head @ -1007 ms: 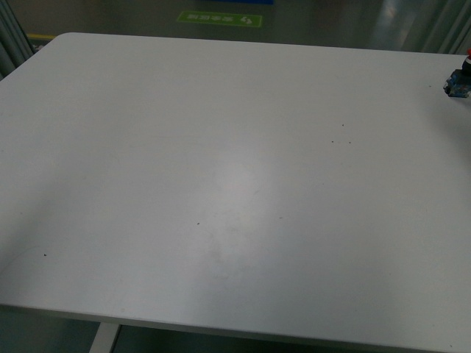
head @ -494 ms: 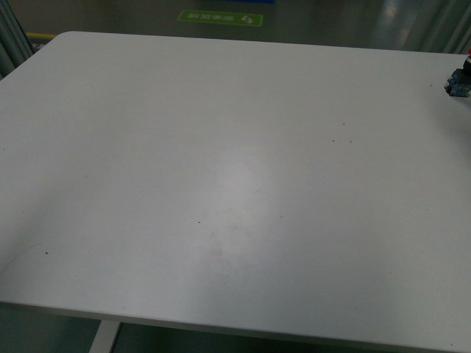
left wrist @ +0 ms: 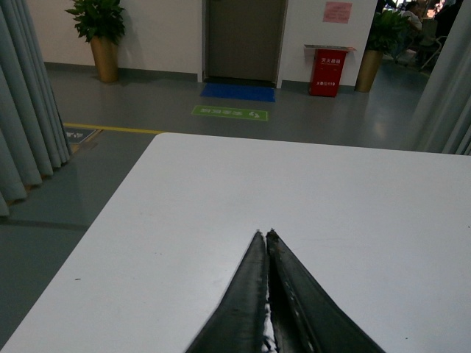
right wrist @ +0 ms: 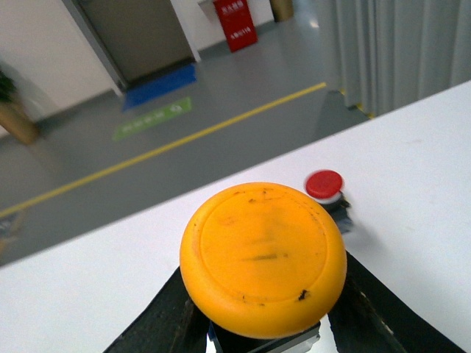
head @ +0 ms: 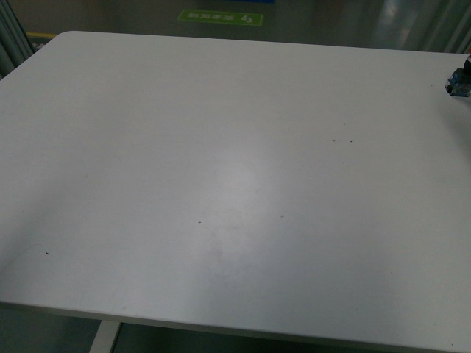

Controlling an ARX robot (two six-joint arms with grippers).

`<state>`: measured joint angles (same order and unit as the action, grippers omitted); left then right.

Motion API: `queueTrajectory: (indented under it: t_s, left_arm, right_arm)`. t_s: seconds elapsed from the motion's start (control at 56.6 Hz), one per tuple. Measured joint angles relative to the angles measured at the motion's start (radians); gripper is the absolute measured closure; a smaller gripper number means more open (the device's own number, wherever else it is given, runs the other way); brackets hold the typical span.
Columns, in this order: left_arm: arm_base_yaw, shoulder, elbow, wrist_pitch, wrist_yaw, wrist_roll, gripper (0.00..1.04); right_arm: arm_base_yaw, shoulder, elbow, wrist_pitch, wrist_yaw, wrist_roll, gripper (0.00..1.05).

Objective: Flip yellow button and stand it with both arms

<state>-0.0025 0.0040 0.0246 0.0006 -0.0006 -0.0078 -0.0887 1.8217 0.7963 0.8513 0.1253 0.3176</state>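
Observation:
In the right wrist view the yellow button (right wrist: 263, 254) fills the middle, its flat orange-yellow cap facing the camera and its black body below. My right gripper (right wrist: 263, 332) is shut on that body, with a black finger (right wrist: 158, 320) on each side, and holds it above the white table (right wrist: 88, 294). In the left wrist view my left gripper (left wrist: 266, 234) is shut, its fingers pressed together with nothing between them, over the table (left wrist: 331, 184). Neither arm nor the yellow button shows in the front view.
A similar switch with a red cap (right wrist: 324, 185) stands on the table just beyond the held button. In the front view its blue-and-black body (head: 459, 81) is at the table's far right edge. Curtains (left wrist: 29, 110) hang past the table's left side.
In the front view the switch at the right edge has slipped slightly further out of frame, so only a sliver of its red cap still shows. Nothing else differs.

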Motion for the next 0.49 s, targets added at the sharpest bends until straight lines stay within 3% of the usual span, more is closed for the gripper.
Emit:
queueTrajectory:
  t_s: [0.353,0.494]
  left_arm:
    - [0.0,0.0,0.0,0.0,0.0,0.0,0.44]
    - [0.0,0.0,0.0,0.0,0.0,0.0,0.1]
  right_arm:
    - [-0.086,0.164,0.117,-0.017,0.032,-0.162,0.68]
    - [-0.087,0.24,0.175,-0.043,0.051,-0.21,0.68]
